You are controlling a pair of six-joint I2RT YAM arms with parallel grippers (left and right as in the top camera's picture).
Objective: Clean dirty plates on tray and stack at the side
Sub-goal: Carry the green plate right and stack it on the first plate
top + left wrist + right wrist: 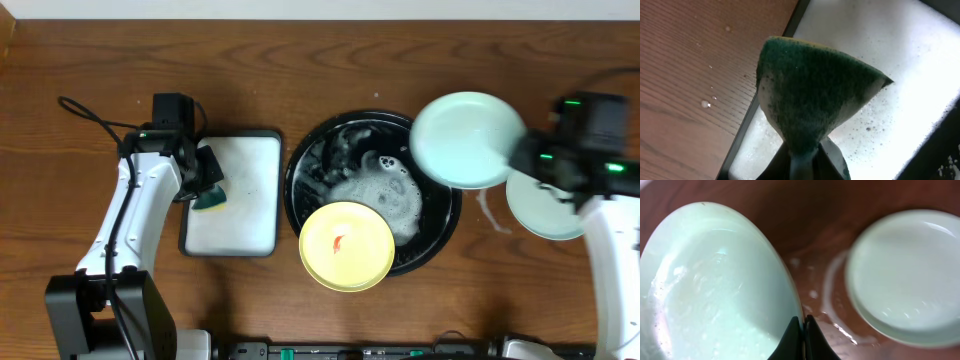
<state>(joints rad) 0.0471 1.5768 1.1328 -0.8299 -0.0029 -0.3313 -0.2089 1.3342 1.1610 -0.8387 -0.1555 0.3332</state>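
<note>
Two mint plates, frame right: right hand (522, 156) clamps the raised plate (467, 139) by its rim; the resting plate (540, 217) lies on the table (300, 60). Left hand (203, 178) pinches the sponge (213, 198). Best lowered level and centred.

The table (300, 60) is reddish-brown wood with dark grain; the round tray (298, 190) is glossy black, mottled with white foam (385, 195); the rectangular tray (245, 200) at centre left is white, dark-rimmed. The lower plate (350, 255) is pale yellow with a red-orange smear (338, 241) at its centre; the upper-right plate (468, 140) and the far-right plate (535, 215) are plain pale mint-green; the sponge (815, 90) is speckled dark green, yellow-edged.
</note>
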